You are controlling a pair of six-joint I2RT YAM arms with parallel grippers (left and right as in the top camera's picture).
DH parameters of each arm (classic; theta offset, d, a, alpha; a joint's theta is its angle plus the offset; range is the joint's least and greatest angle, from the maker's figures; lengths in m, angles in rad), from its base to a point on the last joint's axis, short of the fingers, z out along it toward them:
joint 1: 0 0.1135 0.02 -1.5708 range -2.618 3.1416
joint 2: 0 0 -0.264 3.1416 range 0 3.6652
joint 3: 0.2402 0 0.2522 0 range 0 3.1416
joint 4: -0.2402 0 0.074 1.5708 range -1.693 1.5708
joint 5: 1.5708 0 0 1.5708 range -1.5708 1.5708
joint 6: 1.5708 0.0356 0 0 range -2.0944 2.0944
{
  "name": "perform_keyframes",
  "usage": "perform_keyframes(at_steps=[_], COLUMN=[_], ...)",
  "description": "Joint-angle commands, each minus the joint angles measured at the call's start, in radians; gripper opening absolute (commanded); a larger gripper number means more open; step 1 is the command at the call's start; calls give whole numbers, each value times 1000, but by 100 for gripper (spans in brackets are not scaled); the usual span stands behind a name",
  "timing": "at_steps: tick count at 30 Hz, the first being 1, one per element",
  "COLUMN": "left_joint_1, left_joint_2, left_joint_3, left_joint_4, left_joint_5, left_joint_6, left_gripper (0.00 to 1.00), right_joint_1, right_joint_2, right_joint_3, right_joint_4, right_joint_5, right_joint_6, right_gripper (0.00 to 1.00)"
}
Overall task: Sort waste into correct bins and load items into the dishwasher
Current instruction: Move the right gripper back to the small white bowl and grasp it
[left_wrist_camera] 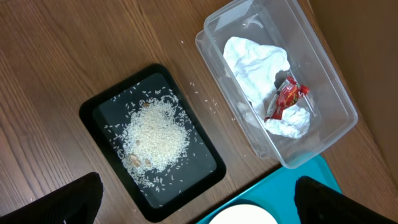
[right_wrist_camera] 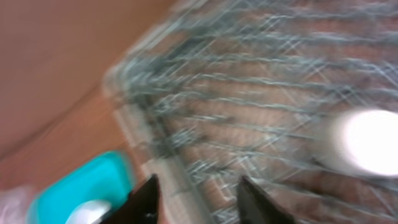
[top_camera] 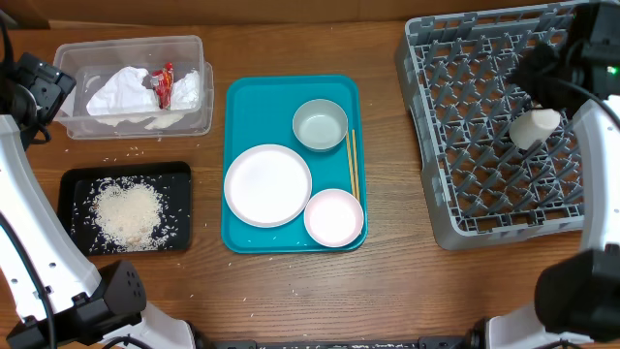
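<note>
The clear tub (top_camera: 199, 58) holds the crumpled white napkin (top_camera: 121, 89) and red sauce packet (top_camera: 165, 84); both show in the left wrist view (left_wrist_camera: 255, 62) (left_wrist_camera: 284, 99). The black tray (top_camera: 73, 184) holds rice (top_camera: 126, 211), with stray grains on the table. The large white plate (top_camera: 267, 184), pinkish plate (top_camera: 334, 216), grey-green bowl (top_camera: 320, 125) and chopsticks (top_camera: 353, 165) lie on the teal tray. The white cup (top_camera: 535, 128) lies in the grey rack (top_camera: 455, 97). My left gripper (left_wrist_camera: 198, 205) is open and empty. My right gripper (right_wrist_camera: 198, 202) is open above the rack, left of the cup (right_wrist_camera: 364, 142).
The teal tray (top_camera: 242, 97) lies mid-table between the bins and the rack. My left arm (top_camera: 29, 87) stands at the far left beside the clear tub. My right arm (top_camera: 572, 58) reaches over the rack's right side. The right wrist view is blurred.
</note>
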Motion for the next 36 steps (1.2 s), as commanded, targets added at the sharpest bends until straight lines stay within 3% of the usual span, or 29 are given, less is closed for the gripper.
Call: perform_keyframes(at_steps=[1, 3, 12, 19, 29, 36], left_joint_1=[-1, -1, -1, -1, -1, -1], left_joint_2=[10, 10, 10, 10, 10, 10], left_joint_3=[-5, -5, -5, -5, -5, -5], left_joint_4=[-2, -2, -2, -2, -2, -2], left_joint_5=[-1, -1, -1, -1, -1, -1], left_joint_6=[-13, -13, -13, -13, -13, -13], left_gripper=[100, 100, 100, 100, 100, 100], right_joint_1=[110, 183, 511, 680, 830, 863], right_joint_2=[-21, -7, 150, 306, 456, 503], right_joint_3=[22, 21, 3, 3, 3, 3], right_joint_4=[22, 34, 188, 288, 379, 425], right_joint_5=[-257, -219, 71, 222, 443, 452], right_joint_6=[-99, -98, -18, -18, -18, -17], right_gripper=[59, 64, 69, 74, 74, 67])
